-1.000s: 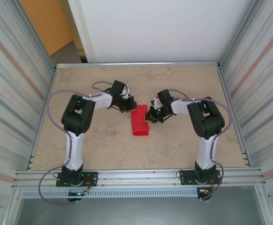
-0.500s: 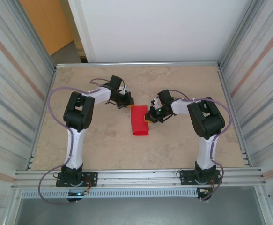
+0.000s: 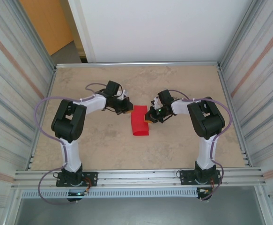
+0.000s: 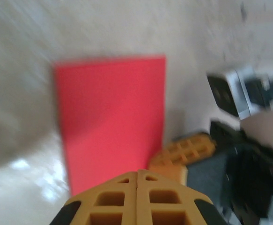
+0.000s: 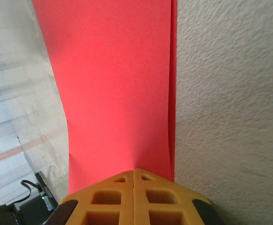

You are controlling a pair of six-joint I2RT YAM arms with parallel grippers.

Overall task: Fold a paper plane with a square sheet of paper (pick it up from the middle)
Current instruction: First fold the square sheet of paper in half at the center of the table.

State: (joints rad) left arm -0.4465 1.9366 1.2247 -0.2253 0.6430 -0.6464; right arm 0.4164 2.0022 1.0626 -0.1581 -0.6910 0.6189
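Outward was swung the left gripper, closed and seemingly empty; the folded thin bright red paper sheet, judged limp, was pinched edgewise by the right gripper.

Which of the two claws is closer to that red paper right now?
The right. The right gripper is closed on the right edge of the red paper, touching it. The left gripper is shut too, sitting just off the sheet's far left corner.

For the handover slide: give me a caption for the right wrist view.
Shut right gripper meets the near edge of the folded red paper sheet lying on the table.
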